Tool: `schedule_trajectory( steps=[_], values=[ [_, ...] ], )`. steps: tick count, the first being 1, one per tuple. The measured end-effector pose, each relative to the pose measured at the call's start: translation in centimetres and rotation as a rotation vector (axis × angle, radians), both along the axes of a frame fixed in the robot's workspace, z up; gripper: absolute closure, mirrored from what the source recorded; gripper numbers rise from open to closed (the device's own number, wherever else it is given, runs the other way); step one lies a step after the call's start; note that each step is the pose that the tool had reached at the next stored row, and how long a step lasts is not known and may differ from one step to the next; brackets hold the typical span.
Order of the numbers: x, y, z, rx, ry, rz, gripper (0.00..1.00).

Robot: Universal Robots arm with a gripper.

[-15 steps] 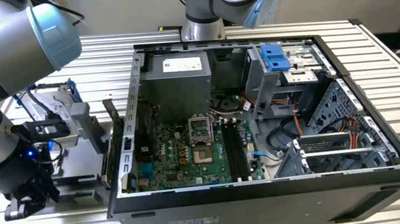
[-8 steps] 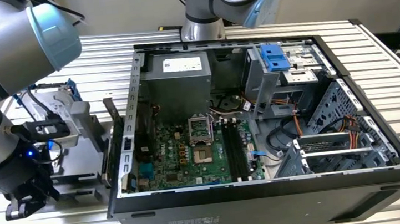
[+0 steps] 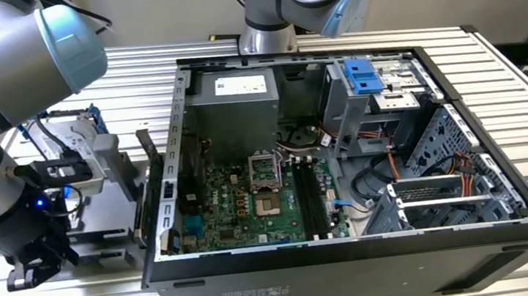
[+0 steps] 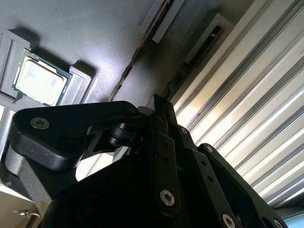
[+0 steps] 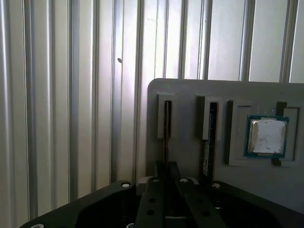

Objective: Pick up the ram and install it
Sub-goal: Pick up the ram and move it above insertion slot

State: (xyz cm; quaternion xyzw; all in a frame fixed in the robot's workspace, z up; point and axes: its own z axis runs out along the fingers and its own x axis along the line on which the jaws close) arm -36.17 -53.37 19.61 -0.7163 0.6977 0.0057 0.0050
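I had the arm over at the exterior view's left, beside the open computer case, w/ the gripper down over the grey parts holder on the slatted metal table. In the first wrist view the ram stood on edge in a narrow slot of that holder, thin side toward the camera. The gripper sat right in line w/ it, at the stick's near end. I took that as the point of the holder: a stick stood on edge offers two flat faces to pinch, whereas lying flat it would give nothing to get under. I couldn't tell whether the gripper was closed on the stick or just straddling it, b/c its own body hid the contact. A second stick stood in the next slot over. A square processor chip lay flat in its own recess beyond that, and both were apart from the gripper. In the exterior view the case lay on its side w/ the lid off, so the green board faced up. Its long black slots, approx centre of frame, were open to a straight push from above. They looked empty as far as I could see, so the install wasn't done.
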Motion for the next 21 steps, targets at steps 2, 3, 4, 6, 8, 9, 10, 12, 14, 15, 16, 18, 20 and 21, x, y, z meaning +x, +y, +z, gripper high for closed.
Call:
schedule_trajectory(
  steps=[2,3,4,6,8,9,10,12,14,15,16,18,20,21],
  values=[
    [0.00,0.00,0.22,-0.0001,0.0000,0.000,1.00],
    [0.01,0.00,0.33,-0.0001,-0.0001,0.000,1.00],
    [0.00,0.00,0.46,0.0000,-0.0001,0.000,1.00],
    [0.00,0.00,0.70,0.0000,0.0000,0.000,1.00],
    [0.01,0.00,0.98,0.0000,-0.0001,0.000,1.00],
    [0.01,0.00,1.11,0.0000,0.0000,0.000,1.00],
    [0.01,0.00,1.25,0.0001,0.0000,0.000,1.00],
    [0.00,0.00,1.63,0.0000,0.0001,0.000,1.00],
    [0.01,0.00,2.00,0.0000,0.0000,0.000,1.00],
    [0.01,0.00,2.19,0.0000,0.0000,0.000,1.00],
    [0.01,0.00,2.37,0.0000,-0.0001,0.000,1.00],
    [0.00,0.00,2.71,0.0000,0.0000,0.000,1.00],
    [0.01,0.00,2.98,0.0000,0.0000,0.000,1.00],
    [0.00,0.00,3.06,0.0001,-0.0002,0.000,1.00]
  ],
)
